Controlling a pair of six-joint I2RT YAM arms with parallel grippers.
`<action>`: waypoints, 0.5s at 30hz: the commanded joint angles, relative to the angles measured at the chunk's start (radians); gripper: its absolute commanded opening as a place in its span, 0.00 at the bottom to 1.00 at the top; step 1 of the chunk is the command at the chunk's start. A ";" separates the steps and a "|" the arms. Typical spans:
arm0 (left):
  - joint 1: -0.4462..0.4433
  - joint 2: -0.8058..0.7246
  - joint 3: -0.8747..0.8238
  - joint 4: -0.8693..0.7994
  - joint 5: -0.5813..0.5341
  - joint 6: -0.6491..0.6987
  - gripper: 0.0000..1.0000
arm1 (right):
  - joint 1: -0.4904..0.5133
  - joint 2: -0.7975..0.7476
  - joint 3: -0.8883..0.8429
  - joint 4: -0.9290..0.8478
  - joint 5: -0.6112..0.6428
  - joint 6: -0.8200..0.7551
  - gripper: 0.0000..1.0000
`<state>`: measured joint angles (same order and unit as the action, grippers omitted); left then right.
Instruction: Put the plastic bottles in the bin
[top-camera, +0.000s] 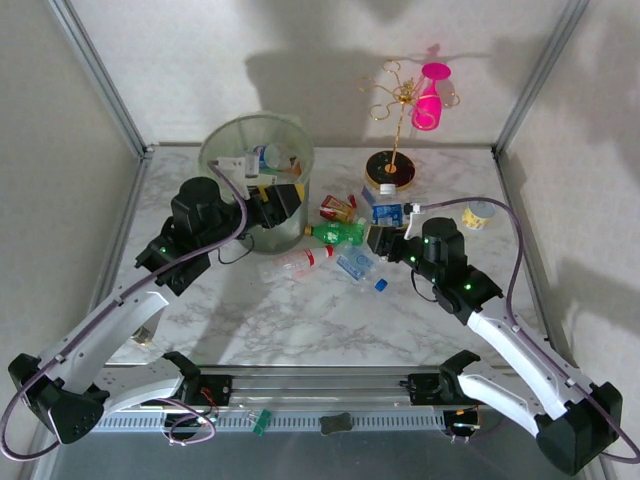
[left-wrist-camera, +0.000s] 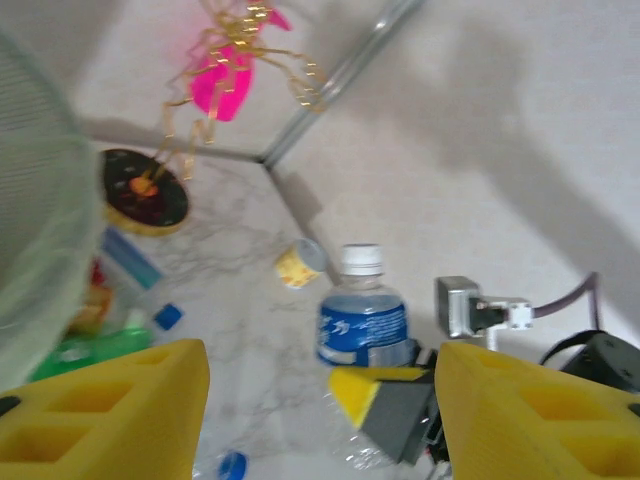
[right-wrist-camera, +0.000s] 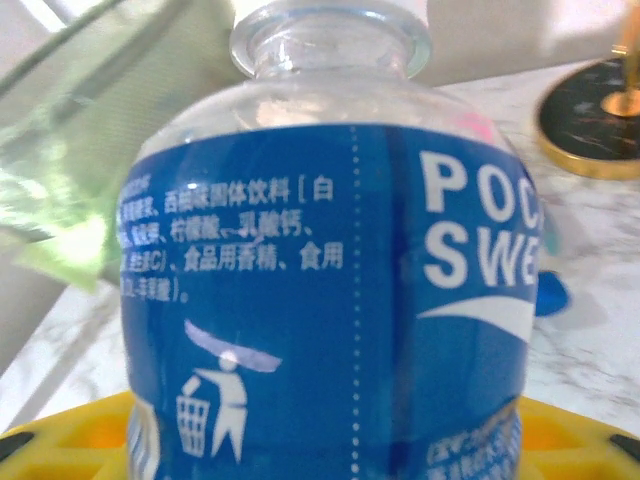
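The bin is a large translucent grey-green bucket at the back left, with some items inside. My right gripper is shut on an upright blue-labelled bottle with a white cap, held just right of the bottle pile. In the right wrist view this bottle stands between the yellow pads. My left gripper hovers open against the bin's right side. The left wrist view shows its fingers wide apart with nothing between, facing the held bottle. A green bottle and a red-labelled clear bottle lie on the table.
A crushed clear bottle with a blue cap lies near the pile. A red packet sits behind the green bottle. A gold stand with a pink goblet is at the back, a small yellow cup at right.
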<state>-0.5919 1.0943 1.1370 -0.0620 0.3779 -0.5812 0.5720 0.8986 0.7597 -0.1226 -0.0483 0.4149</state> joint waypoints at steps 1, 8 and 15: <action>-0.051 0.037 0.042 0.093 0.064 -0.021 0.63 | 0.056 0.002 0.062 0.077 -0.085 -0.034 0.46; -0.140 0.135 0.098 0.074 0.028 0.019 0.64 | 0.179 0.026 0.116 0.096 -0.086 -0.046 0.45; -0.145 0.169 0.097 0.115 0.066 0.016 0.64 | 0.227 0.030 0.125 0.103 -0.104 -0.053 0.45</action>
<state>-0.7319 1.2621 1.2026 -0.0135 0.4042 -0.5797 0.7849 0.9276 0.8528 -0.0544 -0.1352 0.3801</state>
